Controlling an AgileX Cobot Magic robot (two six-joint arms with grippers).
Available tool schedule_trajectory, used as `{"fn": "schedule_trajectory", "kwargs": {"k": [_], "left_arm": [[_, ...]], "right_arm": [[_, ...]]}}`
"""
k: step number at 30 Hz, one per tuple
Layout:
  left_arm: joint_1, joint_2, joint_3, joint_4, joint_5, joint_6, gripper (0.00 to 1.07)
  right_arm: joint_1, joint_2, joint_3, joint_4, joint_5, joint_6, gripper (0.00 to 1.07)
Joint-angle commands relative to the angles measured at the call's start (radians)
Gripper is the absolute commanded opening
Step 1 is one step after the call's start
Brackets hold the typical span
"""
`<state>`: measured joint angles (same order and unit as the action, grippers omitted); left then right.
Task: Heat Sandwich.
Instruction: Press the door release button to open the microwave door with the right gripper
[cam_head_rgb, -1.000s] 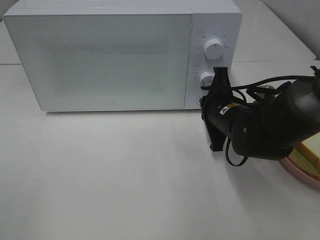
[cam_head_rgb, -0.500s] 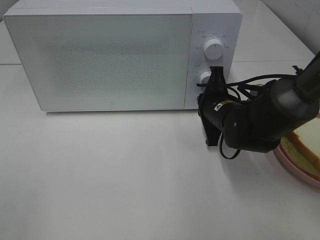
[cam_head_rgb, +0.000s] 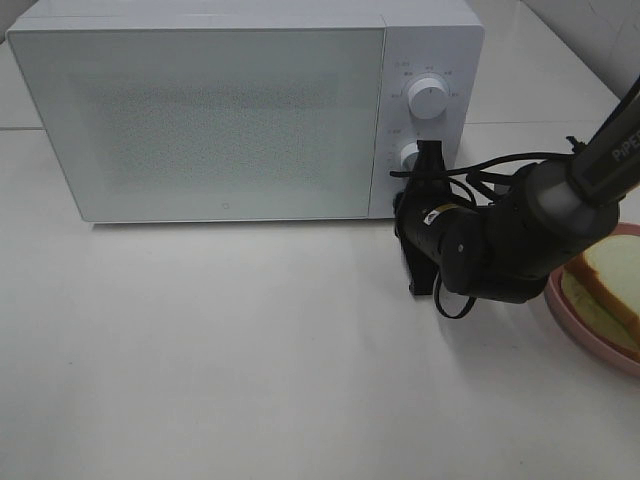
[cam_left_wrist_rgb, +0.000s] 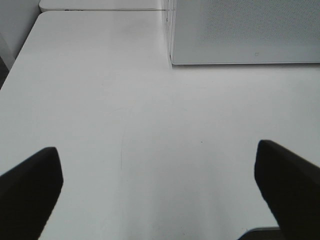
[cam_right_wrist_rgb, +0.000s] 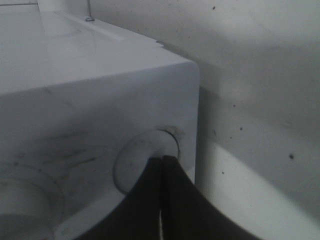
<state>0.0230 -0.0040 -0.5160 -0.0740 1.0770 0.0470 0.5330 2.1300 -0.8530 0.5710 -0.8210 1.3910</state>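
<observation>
The sandwich (cam_head_rgb: 608, 278), white bread with a tan crust, lies on a round pink plate (cam_head_rgb: 556, 300) at the right edge of the exterior view, partly cut off. My right gripper (cam_head_rgb: 404, 206) reaches left of it to the lower right corner of the white microwave (cam_head_rgb: 220, 120). In the right wrist view its fingertips (cam_right_wrist_rgb: 161, 165) are shut together, empty, on a round recess (cam_right_wrist_rgb: 131, 159) in the control panel. My left gripper (cam_left_wrist_rgb: 160, 190) hangs open and empty over bare table; the exterior view does not show it.
The microwave door (cam_head_rgb: 200, 125) is shut. Two white knobs, the upper (cam_head_rgb: 428, 98) and the lower (cam_head_rgb: 409, 155), sit on the panel just above my right gripper. The black right arm (cam_head_rgb: 520, 235) and its cables lie between microwave and plate. The white table (cam_head_rgb: 230, 350) stretches in front.
My right arm has slid a little left toward the microwave's panel, uncovering more of the sandwich and plate. The left gripper's state is unchanged.
</observation>
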Motion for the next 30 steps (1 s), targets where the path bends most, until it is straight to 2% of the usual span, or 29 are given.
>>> {"fn": "schedule_trajectory", "kwargs": {"k": [1, 30], "left_arm": [[-0.001, -0.019, 0.001, -0.006, -0.010, -0.004, 1.00], [-0.001, -0.019, 0.001, -0.006, -0.010, -0.004, 1.00]], "right_arm": [[-0.020, -0.003, -0.014, -0.008, -0.039, -0.012, 0.00], [-0.020, -0.038, -0.013, 0.002, -0.058, -0.049, 0.00]]}}
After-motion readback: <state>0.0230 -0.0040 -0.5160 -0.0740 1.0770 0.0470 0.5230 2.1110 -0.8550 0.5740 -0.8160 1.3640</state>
